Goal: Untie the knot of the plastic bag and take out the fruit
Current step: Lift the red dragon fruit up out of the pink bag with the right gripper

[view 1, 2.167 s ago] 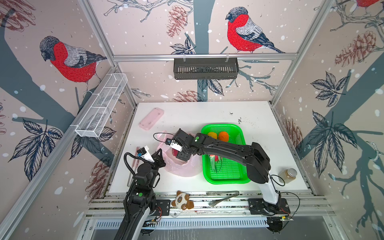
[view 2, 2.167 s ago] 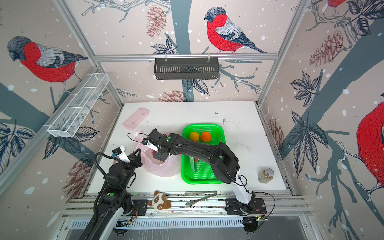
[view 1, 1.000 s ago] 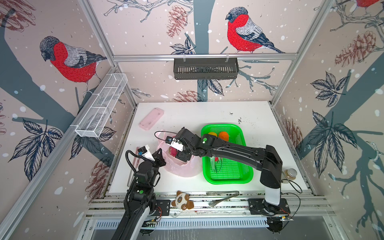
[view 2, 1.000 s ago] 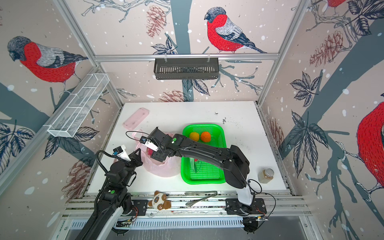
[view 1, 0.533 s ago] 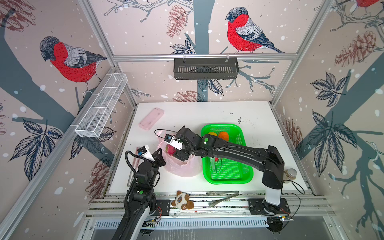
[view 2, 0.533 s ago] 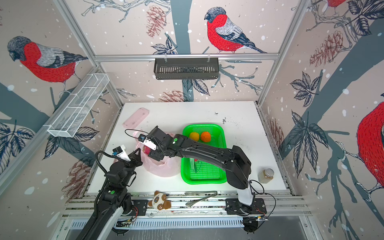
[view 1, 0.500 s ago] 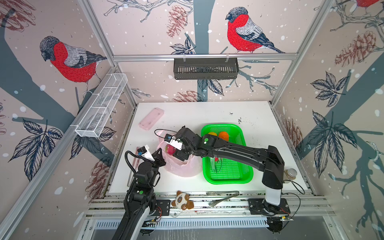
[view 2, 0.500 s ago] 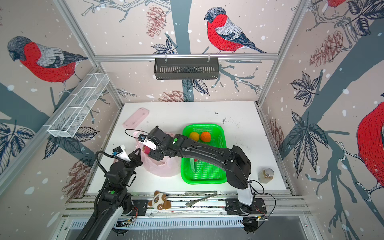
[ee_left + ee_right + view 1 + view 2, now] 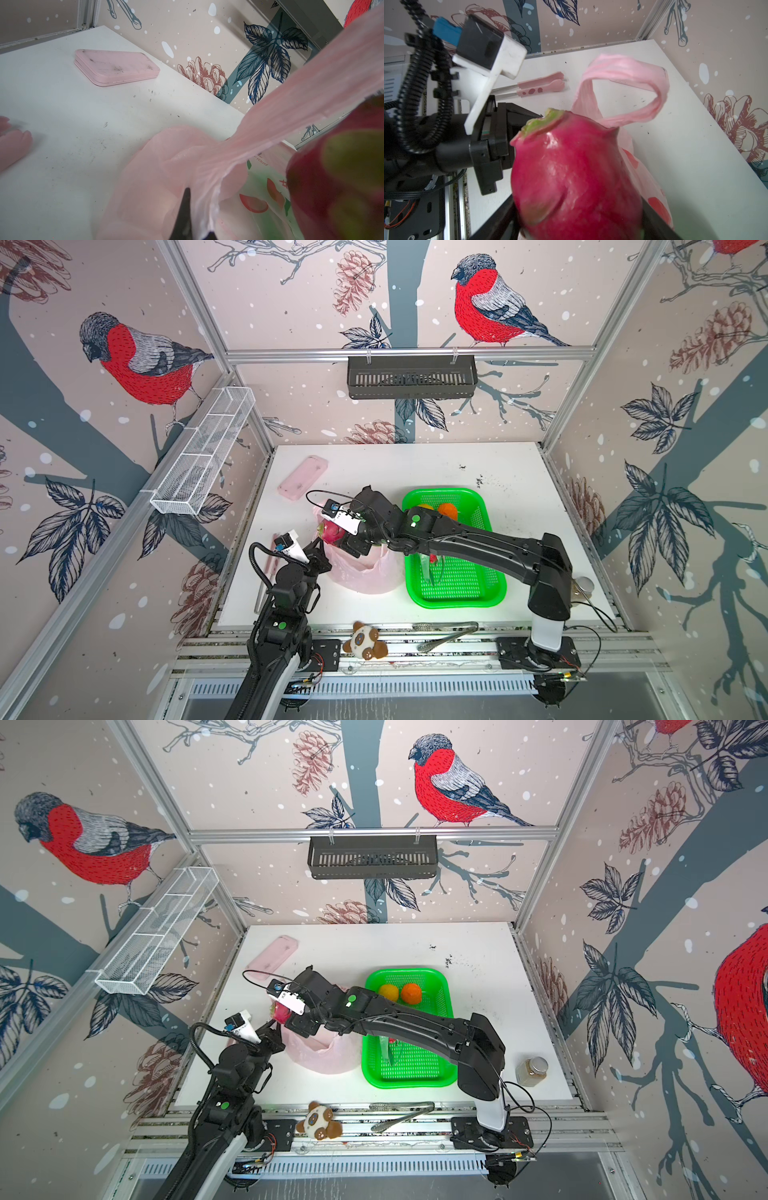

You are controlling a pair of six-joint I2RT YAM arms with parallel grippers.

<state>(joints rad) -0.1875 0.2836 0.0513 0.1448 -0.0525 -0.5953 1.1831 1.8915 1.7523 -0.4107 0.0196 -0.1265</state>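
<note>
My right gripper (image 9: 336, 536) (image 9: 577, 224) is shut on a magenta dragon fruit (image 9: 330, 531) (image 9: 279, 1011) (image 9: 571, 176), held just above the mouth of the pale-pink plastic bag (image 9: 365, 576) (image 9: 324, 1052) (image 9: 643, 176). My left gripper (image 9: 319, 549) (image 9: 193, 207) is shut on the bag's near rim. One handle loop (image 9: 623, 68) stands free, and no knot shows. A yellow ball (image 9: 388, 992) and an orange ball (image 9: 411, 993) lie in the green basket (image 9: 457, 601) (image 9: 415, 1081). A red and green bit (image 9: 433, 559) shows under the right arm.
A flat pink case (image 9: 302, 477) (image 9: 116, 70) lies at the back left. Pink tongs (image 9: 539, 87) lie by the left edge. A plush toy (image 9: 365, 645) and metal tongs (image 9: 446, 635) rest on the front rail. A jar (image 9: 532, 1071) stands front right.
My right gripper has lifted the dragon fruit a little up and to the left, out of the bag's mouth. The left gripper has kept its hold in place.
</note>
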